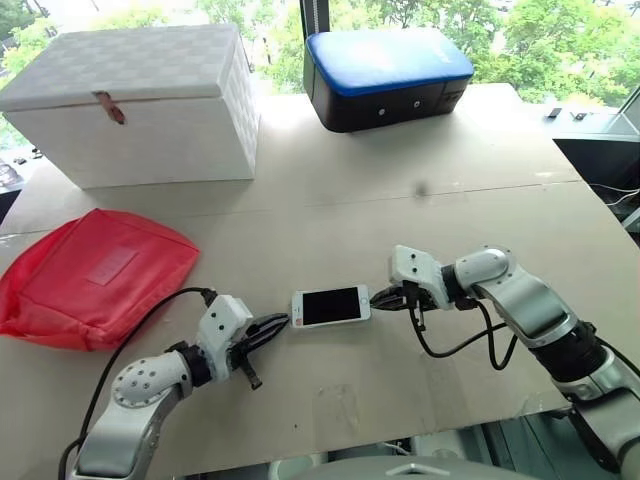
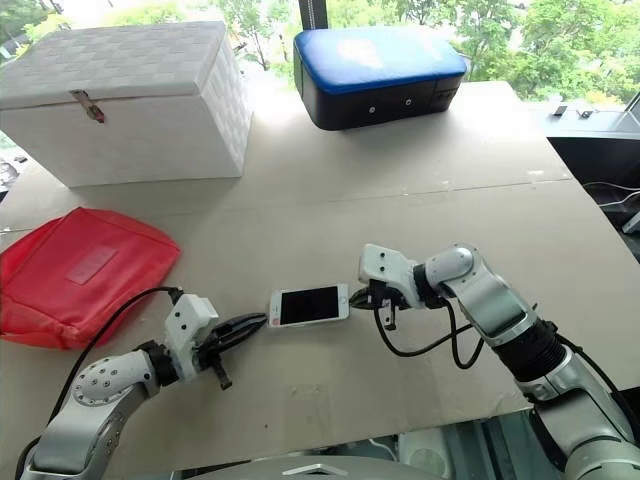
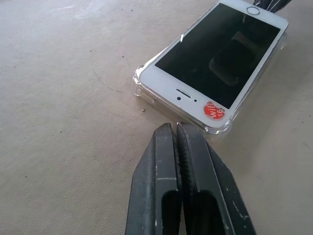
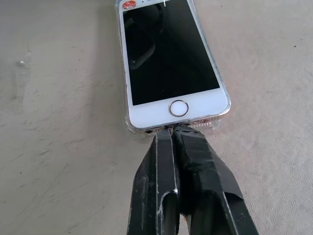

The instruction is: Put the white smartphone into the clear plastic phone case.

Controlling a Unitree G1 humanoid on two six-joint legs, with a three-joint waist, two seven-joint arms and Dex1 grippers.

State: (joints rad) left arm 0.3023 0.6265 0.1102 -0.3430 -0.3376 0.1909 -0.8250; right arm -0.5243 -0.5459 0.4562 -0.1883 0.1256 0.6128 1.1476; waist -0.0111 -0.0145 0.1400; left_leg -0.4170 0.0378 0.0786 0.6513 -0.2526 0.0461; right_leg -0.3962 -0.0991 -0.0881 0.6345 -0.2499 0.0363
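While I look over the table (image 1: pixel 400 200), I count one white smartphone (image 1: pixel 331 306), lying screen up inside one clear plastic phone case (image 3: pixel 138 82). My two grippers stand at its two short ends. My left gripper (image 1: pixel 274 324) is pressed together, just beside the speaker end. My right gripper (image 1: pixel 383 297) is also pressed together, its tips touching the home-button end. One red pouch (image 1: pixel 92 276), one white box (image 1: pixel 140 100) and one blue-topped case (image 1: pixel 390 75) lie well apart from the phone.
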